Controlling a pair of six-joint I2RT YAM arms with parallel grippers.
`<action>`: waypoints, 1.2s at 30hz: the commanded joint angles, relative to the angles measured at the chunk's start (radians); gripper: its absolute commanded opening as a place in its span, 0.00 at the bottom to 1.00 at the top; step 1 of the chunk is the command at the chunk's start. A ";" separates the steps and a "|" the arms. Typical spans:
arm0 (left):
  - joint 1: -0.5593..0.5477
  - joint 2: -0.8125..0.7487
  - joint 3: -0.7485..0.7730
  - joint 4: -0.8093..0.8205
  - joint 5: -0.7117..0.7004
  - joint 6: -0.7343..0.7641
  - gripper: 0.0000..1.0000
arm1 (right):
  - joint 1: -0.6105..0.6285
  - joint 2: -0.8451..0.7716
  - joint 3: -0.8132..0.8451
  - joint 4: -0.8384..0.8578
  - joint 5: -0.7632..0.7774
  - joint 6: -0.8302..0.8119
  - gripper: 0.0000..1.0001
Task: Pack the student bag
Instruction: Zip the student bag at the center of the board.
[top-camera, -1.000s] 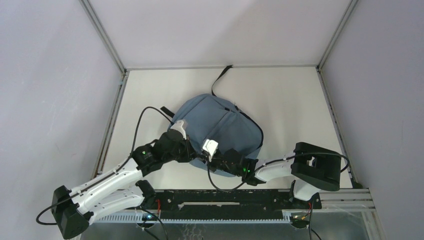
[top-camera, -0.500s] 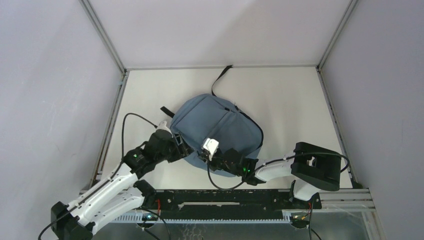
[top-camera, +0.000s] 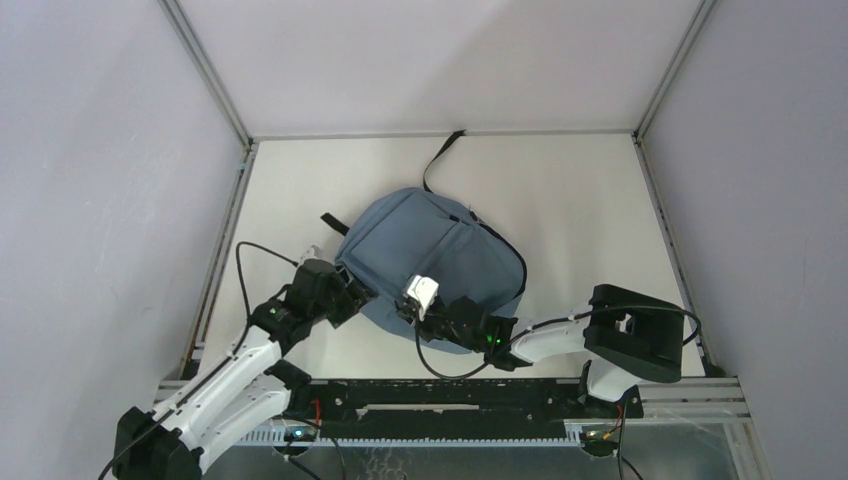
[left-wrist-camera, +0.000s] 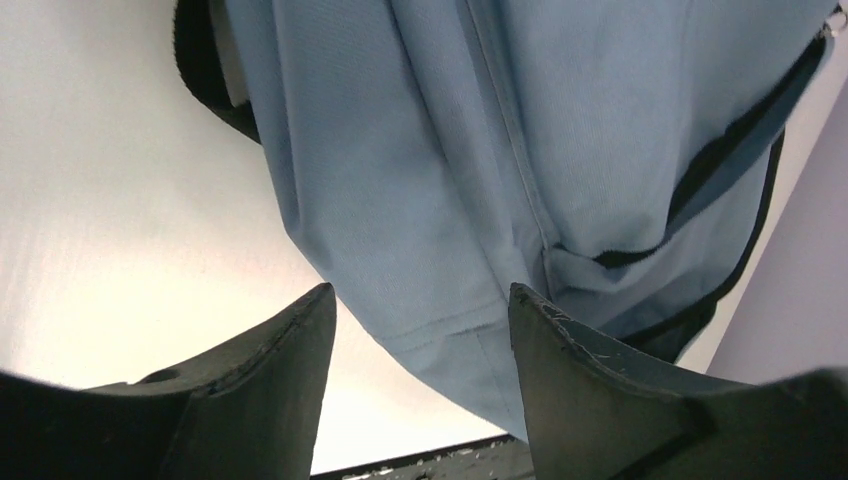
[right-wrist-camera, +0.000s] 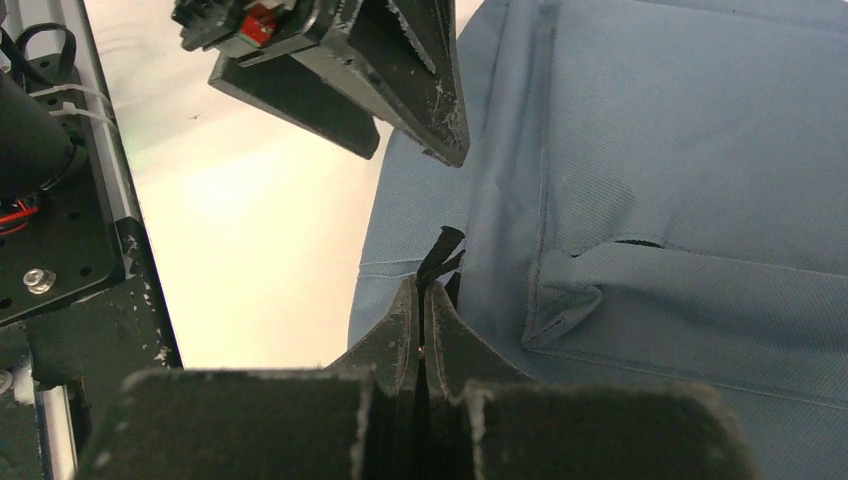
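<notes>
The student bag (top-camera: 440, 250) is a slate-blue backpack lying flat mid-table, and it fills the left wrist view (left-wrist-camera: 480, 150) and the right wrist view (right-wrist-camera: 680, 150). My left gripper (top-camera: 348, 293) (left-wrist-camera: 420, 290) is open just off the bag's near-left edge, with only the bag's hem and table between its fingers. My right gripper (top-camera: 412, 313) (right-wrist-camera: 422, 285) is shut on a black zipper pull tab (right-wrist-camera: 440, 250) at the bag's near edge. The left fingers (right-wrist-camera: 440, 110) show just beyond that tab.
A black strap (top-camera: 440, 155) trails from the bag toward the back edge, and another strap end (top-camera: 333, 223) lies at its left. The black base rail (top-camera: 450, 395) runs along the near edge. Metal frame posts and grey walls close in both sides.
My left gripper has opened and drawn back leftward off the bag to its near-left edge. The right gripper has kept its hold and place.
</notes>
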 joint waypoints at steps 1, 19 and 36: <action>0.028 0.043 0.046 0.058 -0.052 -0.027 0.66 | -0.004 -0.036 0.009 0.041 -0.003 0.014 0.00; 0.103 0.145 0.092 0.071 -0.082 -0.006 0.90 | -0.001 -0.028 0.009 0.057 -0.013 0.019 0.00; 0.104 0.213 -0.087 0.375 0.067 -0.001 0.70 | -0.004 -0.010 0.017 0.059 -0.021 0.040 0.00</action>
